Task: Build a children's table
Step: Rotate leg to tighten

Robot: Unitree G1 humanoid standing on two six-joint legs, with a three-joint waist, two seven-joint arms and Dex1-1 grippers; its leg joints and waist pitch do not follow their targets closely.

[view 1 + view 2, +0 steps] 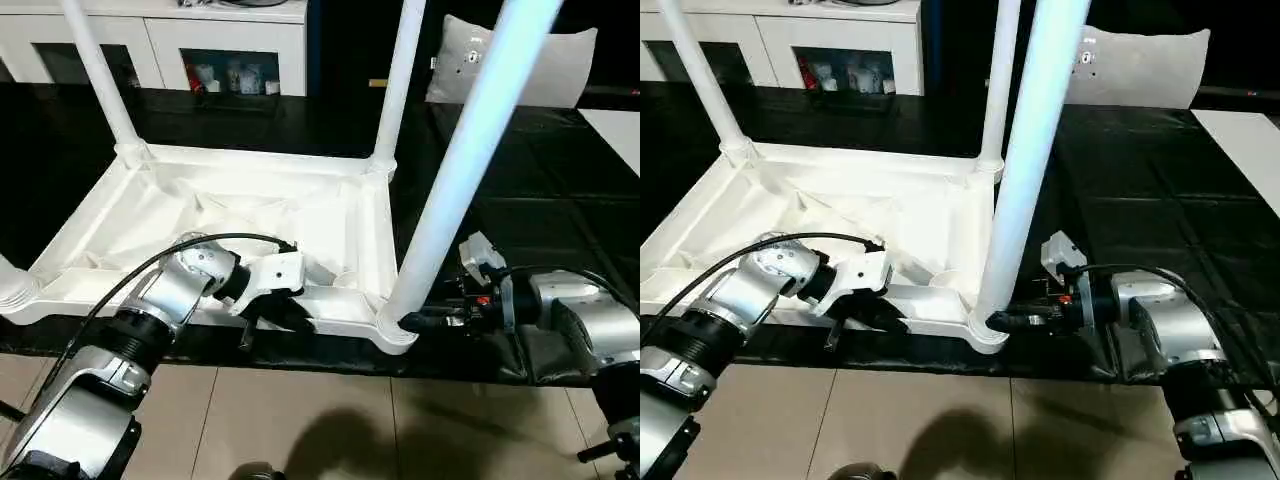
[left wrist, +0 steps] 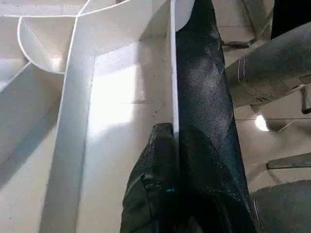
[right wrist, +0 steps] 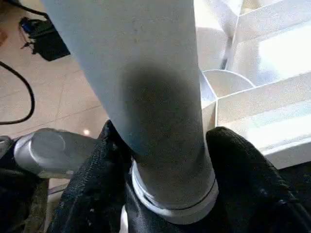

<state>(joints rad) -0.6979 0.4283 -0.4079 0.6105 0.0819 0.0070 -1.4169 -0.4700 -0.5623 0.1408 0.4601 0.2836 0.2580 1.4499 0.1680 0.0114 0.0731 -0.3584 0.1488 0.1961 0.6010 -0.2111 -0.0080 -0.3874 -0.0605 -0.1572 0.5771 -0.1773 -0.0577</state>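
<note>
right gripper (image 1: pixel 425 320) clamps the near leg (image 1: pixel 455 170) at its corner socket (image 1: pixel 393 330), left gripper (image 1: pixel 262 322) pinching the table rim (image 2: pixel 173 73); a slip could tilt the leg unseated.

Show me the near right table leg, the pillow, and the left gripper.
near right table leg (image 1: pixel 455 170), left eye view, middle of its shaft.
pillow (image 1: pixel 560 60), left eye view, its right half.
left gripper (image 1: pixel 262 322), left eye view, between its fingers at the tabletop's near rim.

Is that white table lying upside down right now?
Yes, upside down. The table top lies with its ribbed underside facing up on the black surface, and the legs rise upward from its corner sockets.
</note>
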